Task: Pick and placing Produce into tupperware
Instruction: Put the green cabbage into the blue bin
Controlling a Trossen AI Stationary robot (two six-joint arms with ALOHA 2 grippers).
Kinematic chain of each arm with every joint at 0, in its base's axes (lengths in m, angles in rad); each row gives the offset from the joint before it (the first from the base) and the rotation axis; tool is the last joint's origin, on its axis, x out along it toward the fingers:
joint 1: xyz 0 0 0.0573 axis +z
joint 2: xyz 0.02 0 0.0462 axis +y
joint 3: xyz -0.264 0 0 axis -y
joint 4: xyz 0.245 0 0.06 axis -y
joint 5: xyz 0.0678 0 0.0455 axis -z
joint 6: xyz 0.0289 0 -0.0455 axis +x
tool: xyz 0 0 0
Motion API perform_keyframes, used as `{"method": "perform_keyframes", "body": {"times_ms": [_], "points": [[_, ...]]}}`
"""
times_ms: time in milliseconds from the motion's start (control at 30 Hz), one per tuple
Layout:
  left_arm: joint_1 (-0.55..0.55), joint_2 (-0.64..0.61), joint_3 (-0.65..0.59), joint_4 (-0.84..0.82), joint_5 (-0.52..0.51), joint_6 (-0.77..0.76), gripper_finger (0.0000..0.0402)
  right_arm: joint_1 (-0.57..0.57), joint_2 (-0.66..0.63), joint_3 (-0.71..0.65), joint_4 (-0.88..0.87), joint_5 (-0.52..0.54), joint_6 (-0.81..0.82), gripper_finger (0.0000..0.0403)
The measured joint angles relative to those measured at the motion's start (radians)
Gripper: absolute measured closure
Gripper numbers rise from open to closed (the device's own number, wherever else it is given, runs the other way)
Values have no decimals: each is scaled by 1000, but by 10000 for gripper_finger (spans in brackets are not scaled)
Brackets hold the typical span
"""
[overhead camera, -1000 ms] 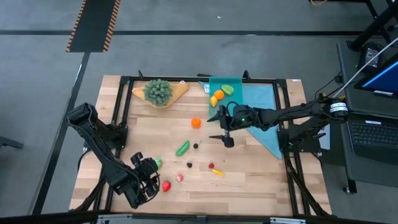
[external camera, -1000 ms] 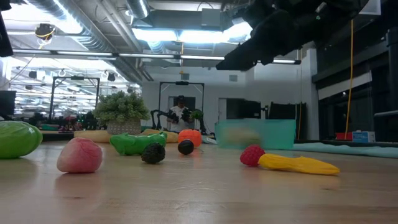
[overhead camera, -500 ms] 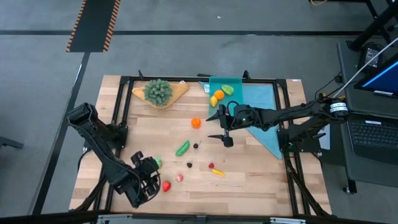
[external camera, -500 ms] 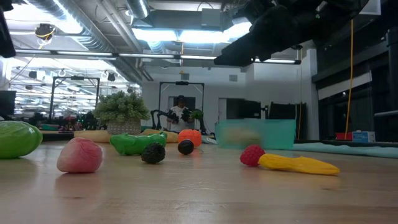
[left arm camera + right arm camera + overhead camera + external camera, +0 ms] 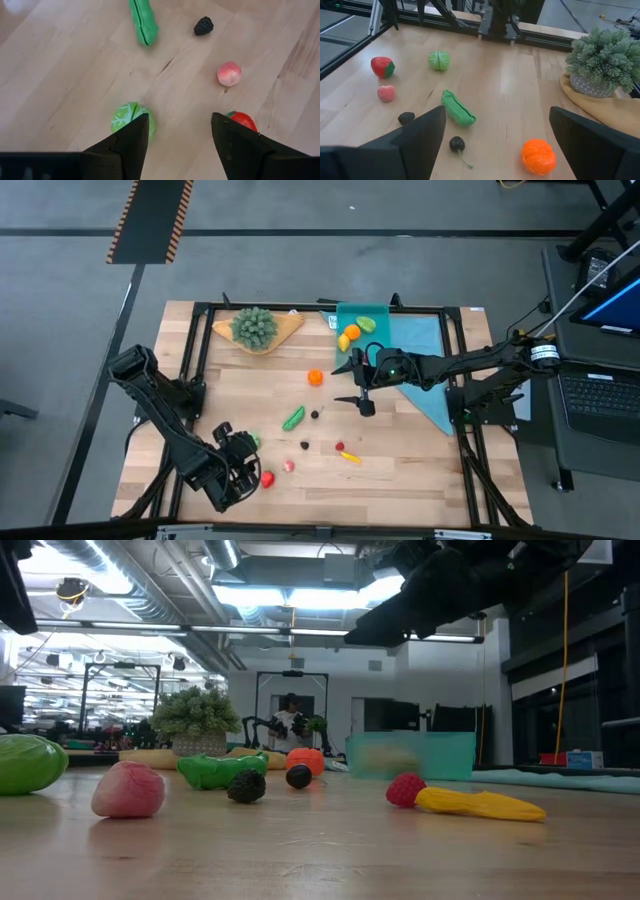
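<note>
the left gripper (image 5: 243,468) sits low at the near left corner of the table (image 5: 400,470), fingers spread with nothing between them, and from its wrist cam the cabbage (image 5: 131,116) sits just by one finger and the strawberry (image 5: 243,120) by the other, bare wood in the gap. the right gripper (image 5: 352,385) hangs above the middle of the table, jaws wide apart and empty, pointing back toward the left arm. the tupperware (image 5: 362,330) is at the far edge, sitting on the blue cloth (image 5: 425,370), and there are already a few pieces in it: something orange (image 5: 352,332), something yellow (image 5: 344,342) and something green (image 5: 367,325), can't tell exactly what they are. the rest of the produce is loose on the wood: an orange (image 5: 315,377) near the middle, a pea pod (image 5: 293,418) with a dark cherry (image 5: 315,415) just beside it, a blackberry (image 5: 305,445), a pink peach (image 5: 288,466) near the strawberry, and a raspberry (image 5: 340,447) touching or nearly touching a yellow pepper-looking thing (image 5: 350,457). in the low view the raspberry and the yellow piece look right up against each other. the bushy plant (image 5: 254,326) on its tan board (image 5: 285,323) is at the far left, well apart from everything.
</note>
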Motion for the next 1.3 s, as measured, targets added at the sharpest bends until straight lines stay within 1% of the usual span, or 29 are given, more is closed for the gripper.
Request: {"method": "perform_keyframes", "body": {"times_ms": [167,433,567,667,867,1033,1300], "points": [[0,0,0,-1,0,3,173,0,0,0,0,0,1,47],[0,0,0,-9,0,5,98,1,0,0,0,-1,4,47],[0,0,0,-9,0,21,74,1,0,0,0,-2,1,47],[-1,0,0,-8,0,19,68,1,0,0,0,-15,-4,47],[1,0,0,-10,0,21,71,1,-34,0,-6,-111,-14,47],[4,0,-1,-9,0,21,73,1,-83,1,-21,-116,-30,47],[34,0,-1,-11,0,15,73,22,-83,1,-50,-116,10,47]]}}
